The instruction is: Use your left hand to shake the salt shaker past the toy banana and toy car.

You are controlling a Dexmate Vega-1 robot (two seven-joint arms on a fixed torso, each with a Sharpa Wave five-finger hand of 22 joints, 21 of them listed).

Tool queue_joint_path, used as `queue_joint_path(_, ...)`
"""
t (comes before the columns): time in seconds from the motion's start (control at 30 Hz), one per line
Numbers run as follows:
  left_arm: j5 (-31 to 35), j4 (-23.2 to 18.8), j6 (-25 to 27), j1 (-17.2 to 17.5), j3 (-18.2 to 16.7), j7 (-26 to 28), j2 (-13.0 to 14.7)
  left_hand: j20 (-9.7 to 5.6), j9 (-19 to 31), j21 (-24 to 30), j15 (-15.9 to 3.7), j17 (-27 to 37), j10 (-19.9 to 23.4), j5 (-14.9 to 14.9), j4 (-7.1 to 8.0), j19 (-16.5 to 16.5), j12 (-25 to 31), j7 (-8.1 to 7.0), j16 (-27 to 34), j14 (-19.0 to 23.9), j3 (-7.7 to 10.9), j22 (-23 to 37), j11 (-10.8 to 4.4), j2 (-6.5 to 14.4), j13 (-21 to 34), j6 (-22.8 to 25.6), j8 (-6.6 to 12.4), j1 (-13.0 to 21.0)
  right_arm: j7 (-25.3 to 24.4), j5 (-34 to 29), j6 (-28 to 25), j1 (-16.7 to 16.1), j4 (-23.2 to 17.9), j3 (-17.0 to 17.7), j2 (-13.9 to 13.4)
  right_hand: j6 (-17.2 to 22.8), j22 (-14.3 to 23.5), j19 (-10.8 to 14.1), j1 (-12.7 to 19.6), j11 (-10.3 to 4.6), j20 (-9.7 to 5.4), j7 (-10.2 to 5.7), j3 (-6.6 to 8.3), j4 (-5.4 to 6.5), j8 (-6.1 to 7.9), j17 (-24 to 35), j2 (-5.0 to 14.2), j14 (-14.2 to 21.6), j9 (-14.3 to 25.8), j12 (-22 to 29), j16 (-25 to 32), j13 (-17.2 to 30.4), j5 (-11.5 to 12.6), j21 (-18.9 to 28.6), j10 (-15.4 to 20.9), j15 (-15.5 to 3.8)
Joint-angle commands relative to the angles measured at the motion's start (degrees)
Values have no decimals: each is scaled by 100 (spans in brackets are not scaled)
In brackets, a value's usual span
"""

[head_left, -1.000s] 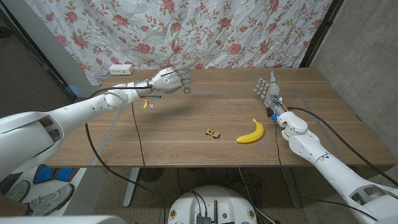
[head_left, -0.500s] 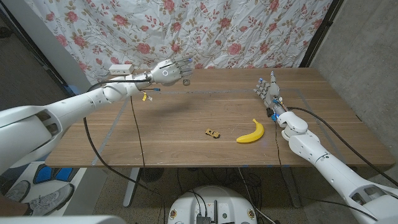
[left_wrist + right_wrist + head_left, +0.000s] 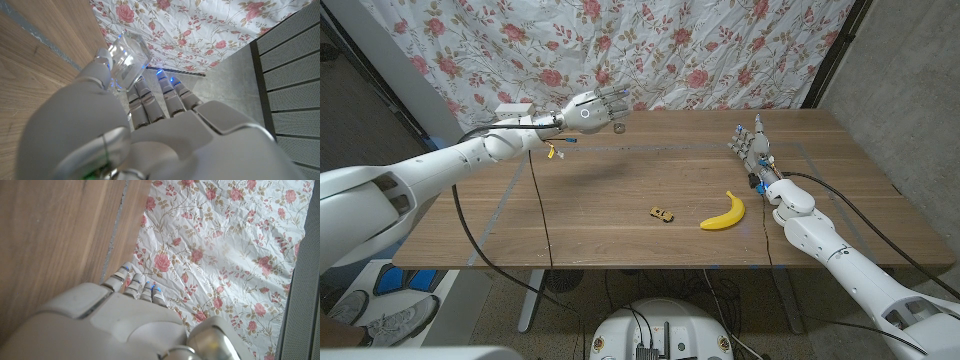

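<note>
Salt shaker (image 3: 129, 57), a small clear faceted glass vessel, held aloft over the far left part of the wooden surface (image 3: 620, 230), well apart from the toy car (image 3: 662, 213) and toy banana (image 3: 723, 212) nearer the front edge. By its look the shaker is light, rigid, smooth and probably slippery, and breakable if dropped; a hold across its flat side faces seems soundest, leaving the perforated end free. The left hand (image 3: 592, 112) pinches it between thumb and fingers (image 3: 150, 100) at the fingertips, the other fingers extended alongside. The left arm reaches far forward, raised above the surface, palm turned sideways. The right hand (image 3: 750, 142) stands at the surface's right side, fingers straight, slightly apart and pointing level toward the far edge, holding nothing.
</note>
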Motion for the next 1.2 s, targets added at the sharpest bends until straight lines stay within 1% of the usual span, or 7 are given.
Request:
queue_joint_path(0.03, -5, -87, -110, 182, 30, 0, 31, -8, 14, -20, -921, 24, -34, 41, 0, 56, -10, -407, -19, 14, -24, 17, 14, 64, 25, 419, 11, 42, 0, 0, 0, 0, -1, 0, 0, -5, 30, 41, -33, -1, 0, 48, -5, 32, 20, 32, 569, -33, 21, 40, 24, 20, 37, 35, -39, -205)
queue_joint_path(0.23, 7, -154, -170, 280, 90, 0, 62, -7, 15, -18, -920, 24, -42, 43, -4, 64, -10, -410, -19, 14, -31, 17, 14, 70, 25, 420, 6, 55, 0, -1, 1, 0, 1, 0, 0, -7, 30, 41, -33, -4, 0, 48, -5, 32, 19, 32, 570, -35, 21, 46, 23, 20, 38, 35, -24, -197)
queue_joint_path(0.8, 3, -373, -287, 652, 64, 0, 113, 6, 17, -19, -917, 22, -62, 46, -15, 69, -10, -411, -21, 11, -49, 17, 14, 75, 25, 424, -6, 87, 0, -1, 2, 0, 1, 0, 0, 1, 30, 41, -33, -4, -1, 48, -5, 32, 22, 32, 569, -32, 21, 42, 25, 20, 38, 35, -34, -192)
queue_joint_path(1.2, 12, -469, -322, 732, 86, 0, 154, 20, 19, -21, -919, 22, -91, 48, -18, 68, -13, -411, -24, 4, -65, 17, 15, 85, 24, 409, -27, 122, 0, -1, 2, 0, 0, 0, 0, -4, 30, 42, -32, -6, 1, 51, -5, 32, 20, 32, 569, -38, 21, 42, 22, 20, 38, 35, -32, -200)
